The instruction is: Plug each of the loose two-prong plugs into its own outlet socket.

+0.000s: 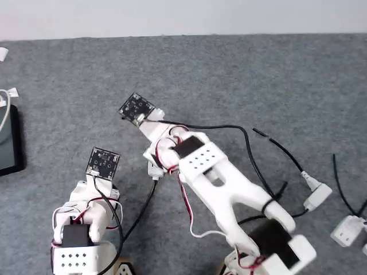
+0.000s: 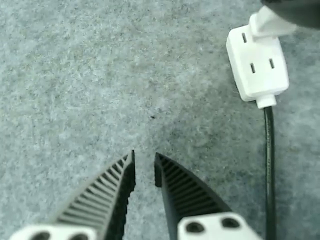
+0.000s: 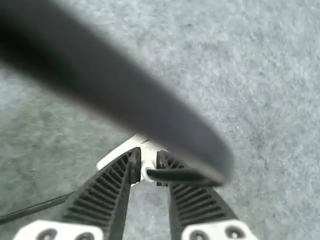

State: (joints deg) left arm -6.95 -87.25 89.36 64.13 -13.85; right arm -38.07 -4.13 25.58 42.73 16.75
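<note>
While the right gripper (image 3: 148, 159) pinches the white socket (image 2: 257, 65) between nearly closed jaws, note that the left gripper (image 2: 144, 161) hangs over the mat (image 2: 75, 75) near that socket, jaws slightly parted, holding nothing. You see a loose plug (image 1: 317, 195) lying well apart, beyond the right arm.

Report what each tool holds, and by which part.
Left tool: nothing, above bare carpet. Right tool: nipping a white cord fitting at its end; plug or socket cannot be told.
</note>
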